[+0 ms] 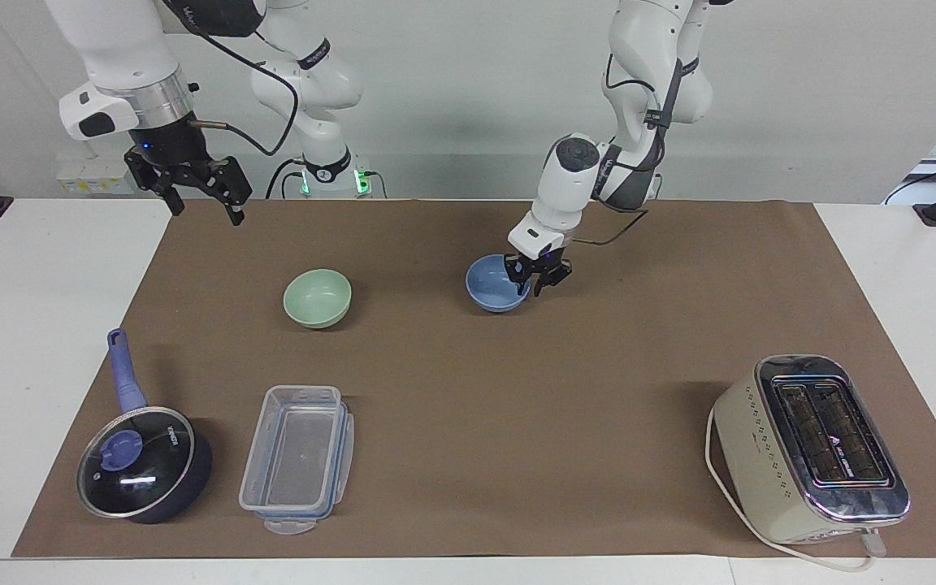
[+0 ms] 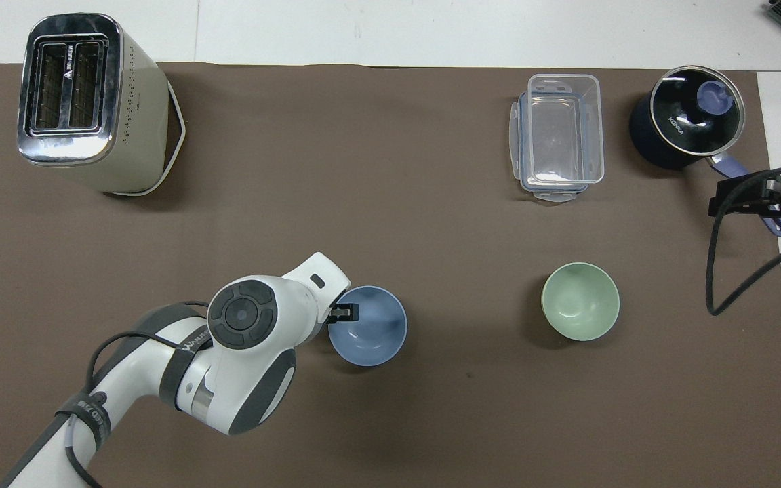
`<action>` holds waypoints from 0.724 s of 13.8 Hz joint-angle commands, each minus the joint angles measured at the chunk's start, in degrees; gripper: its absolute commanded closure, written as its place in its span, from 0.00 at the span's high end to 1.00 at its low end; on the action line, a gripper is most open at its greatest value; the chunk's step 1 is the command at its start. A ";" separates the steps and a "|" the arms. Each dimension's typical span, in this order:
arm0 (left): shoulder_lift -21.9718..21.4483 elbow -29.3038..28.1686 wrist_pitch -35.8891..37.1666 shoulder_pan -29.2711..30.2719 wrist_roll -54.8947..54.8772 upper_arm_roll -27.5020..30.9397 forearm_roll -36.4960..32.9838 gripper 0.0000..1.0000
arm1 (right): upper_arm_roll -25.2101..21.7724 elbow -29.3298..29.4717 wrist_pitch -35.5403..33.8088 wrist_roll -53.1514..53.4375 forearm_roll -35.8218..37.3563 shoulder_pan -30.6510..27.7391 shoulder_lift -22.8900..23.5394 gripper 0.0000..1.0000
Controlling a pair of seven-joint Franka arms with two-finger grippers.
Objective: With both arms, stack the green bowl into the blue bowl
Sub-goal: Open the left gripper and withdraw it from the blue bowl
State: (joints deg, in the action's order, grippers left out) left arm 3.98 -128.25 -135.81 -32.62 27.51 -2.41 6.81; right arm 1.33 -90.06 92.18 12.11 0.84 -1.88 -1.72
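Green bowl (image 1: 318,298) sat upright on the brown mat (image 1: 468,390), mouth facing straight up; being round, it showed no long axis and no particular heading. It lay toward the right arm's end of the table, untouched, with nothing inside it. Blue bowl (image 1: 498,294) rested upright on the mat beside it, well apart, toward the left arm's end and about level with it in distance from the robots; mouth also up, empty. Left gripper (image 1: 539,279) was at the blue bowl's rim on the side toward the left arm's base, its fingers spread apart astride the rim; whether they touched the bowl could not be told. In the overhead view one finger (image 2: 344,312) showed just inside the rim. Right gripper (image 1: 201,195) hung in the air over the mat's edge at the right arm's end, waiting, its fingers standing wide and holding nothing. Farther from the robots than the green bowl lay a clear plastic container (image 1: 297,457), and beside that, nearer the table's end, a dark pot (image 1: 145,465) with a glass lid and blue handle. A cream toaster (image 1: 811,448) stood at the left arm's end, far from the robots.
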 commanded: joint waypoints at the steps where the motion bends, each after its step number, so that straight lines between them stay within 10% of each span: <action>1: -1.43 4.84 7.82 3.16 -1.23 0.04 0.13 1.00 | 0.17 -1.25 -0.25 -1.65 -0.14 -0.67 -1.18 1.00; 10: -1.34 20.49 24.87 16.43 -14.92 0.04 -0.66 1.00 | 0.17 -3.01 1.24 -1.65 -0.14 -0.76 -1.70 1.00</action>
State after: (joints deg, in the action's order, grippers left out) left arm 2.18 -111.35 -115.06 -18.98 16.15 -1.88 6.70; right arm 1.33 -90.41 92.23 12.11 0.84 -1.88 -1.78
